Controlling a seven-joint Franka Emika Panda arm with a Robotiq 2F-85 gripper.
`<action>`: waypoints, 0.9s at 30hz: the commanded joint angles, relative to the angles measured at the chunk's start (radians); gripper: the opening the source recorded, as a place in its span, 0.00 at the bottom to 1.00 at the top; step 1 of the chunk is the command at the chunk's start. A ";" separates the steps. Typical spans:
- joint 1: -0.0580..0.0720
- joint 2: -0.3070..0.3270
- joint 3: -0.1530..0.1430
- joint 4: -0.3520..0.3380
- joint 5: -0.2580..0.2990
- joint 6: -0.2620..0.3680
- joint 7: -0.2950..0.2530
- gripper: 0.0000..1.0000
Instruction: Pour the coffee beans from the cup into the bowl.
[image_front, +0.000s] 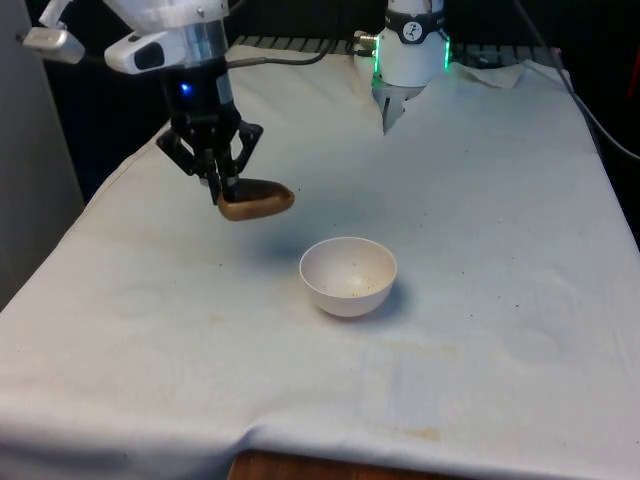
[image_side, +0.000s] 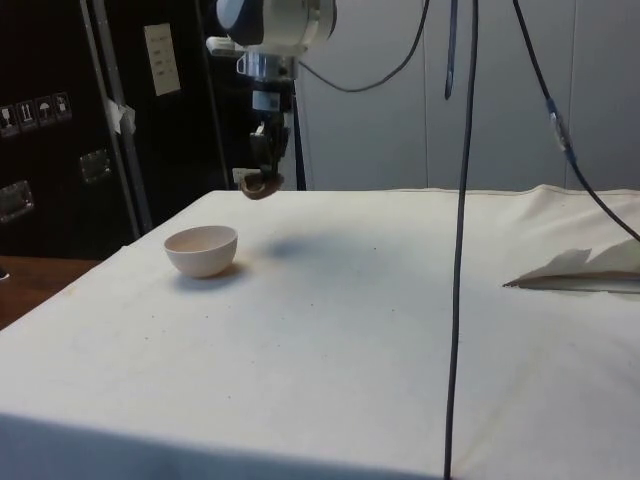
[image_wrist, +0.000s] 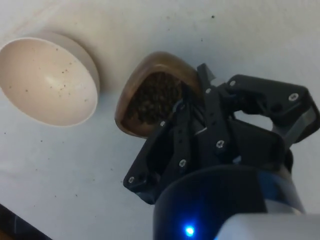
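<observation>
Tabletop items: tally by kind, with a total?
Bowl: 1, the white bowl, standing on the cloth with a few dark specks inside.
Cup: 1, the brown cup, held above the cloth in the gripper, jaws shut on its rim.
Coffee beans: 1 batch, inside the cup.
Total: 3.

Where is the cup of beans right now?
The brown cup hangs in the gripper above the cloth, off the white bowl toward the front view's left, beans inside.
</observation>
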 joint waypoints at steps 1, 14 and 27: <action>0.013 -0.011 -0.008 -0.008 -0.014 0.002 0.019 0.00; 0.026 -0.059 0.002 -0.011 -0.071 -0.008 0.090 0.00; 0.036 -0.102 0.005 -0.006 -0.124 -0.028 0.144 0.00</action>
